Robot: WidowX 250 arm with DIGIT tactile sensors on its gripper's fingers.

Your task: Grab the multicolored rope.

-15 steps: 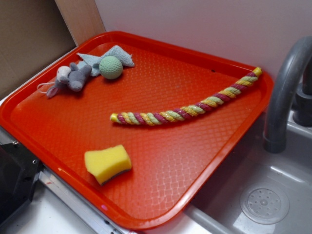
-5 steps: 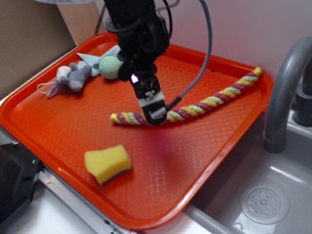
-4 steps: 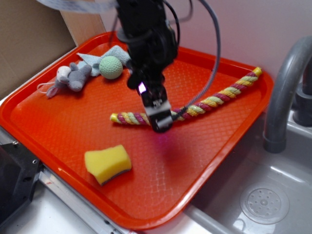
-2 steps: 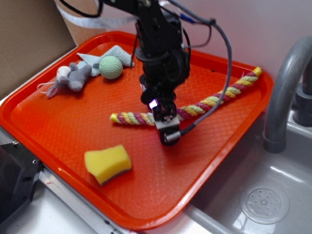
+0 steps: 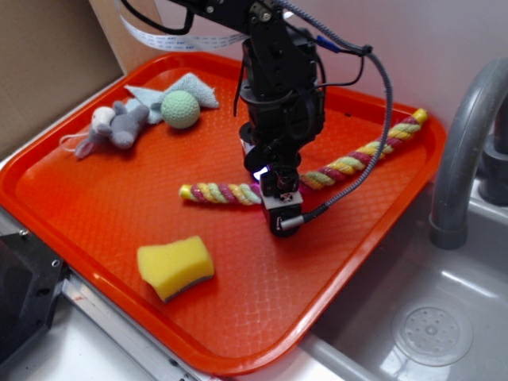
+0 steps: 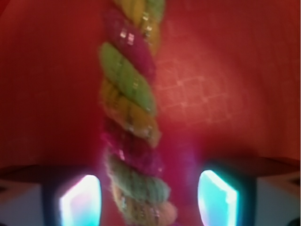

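The multicolored rope (image 5: 353,162), twisted from yellow, maroon and pale green strands, lies in a shallow arc across the orange tray (image 5: 95,206). My gripper (image 5: 274,198) hangs low over its middle, hiding that stretch in the exterior view. In the wrist view the rope (image 6: 129,99) runs up the frame between my two fingers (image 6: 81,201), nearer the left one. The jaws stand open with a gap on each side of the rope. The gripper (image 6: 148,202) holds nothing.
A yellow sponge (image 5: 175,266) lies near the tray's front. A grey plush toy (image 5: 117,125), a green ball (image 5: 181,109) and a pale cloth (image 5: 194,88) sit at the tray's back left. A grey faucet (image 5: 464,151) and sink (image 5: 421,325) are to the right.
The arm came into view over the tray and moved right and down along the rope. It now sits low with the rope between its open jaws. The rope has not moved.
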